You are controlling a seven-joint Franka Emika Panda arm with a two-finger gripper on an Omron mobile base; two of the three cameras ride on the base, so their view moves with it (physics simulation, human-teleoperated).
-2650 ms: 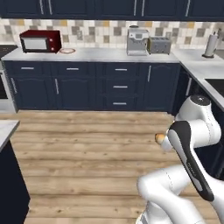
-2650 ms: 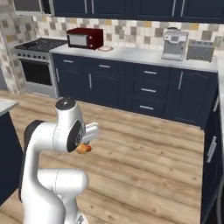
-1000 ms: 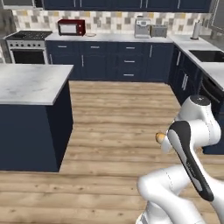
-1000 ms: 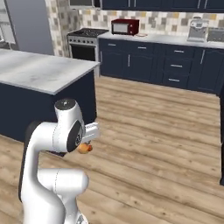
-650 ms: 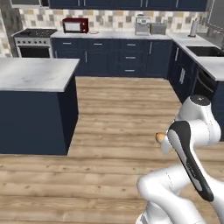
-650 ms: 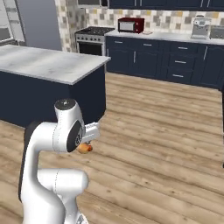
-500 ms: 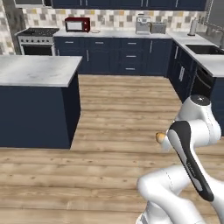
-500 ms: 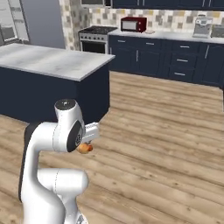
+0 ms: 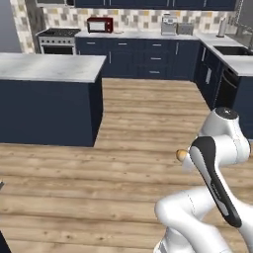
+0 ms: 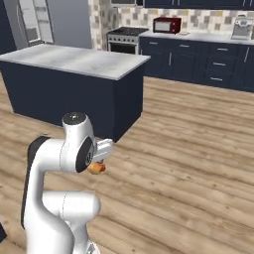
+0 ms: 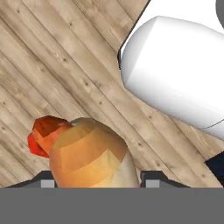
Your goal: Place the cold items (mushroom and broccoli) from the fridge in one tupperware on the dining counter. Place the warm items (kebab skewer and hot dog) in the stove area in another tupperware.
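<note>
Jaws clamped on hot dog (image 11: pixel 87 153) — held above wood floor (image 9: pixel 138 123), island counter (image 9: pixel 49 66) nearby.

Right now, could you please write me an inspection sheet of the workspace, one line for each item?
Surface: wooden floor under the robot; island counter with a bare grey top.
Job's things: hot dog held at the gripper, carried above the floor.
Clutter: nothing seen.
Grippers: fingers shut on the hot dog, one fingertip on each side of the bun.
Cables: nothing seen.
Surroundings: stove, red microwave and coffee machine on the back counter; sink on the right counter.
</note>
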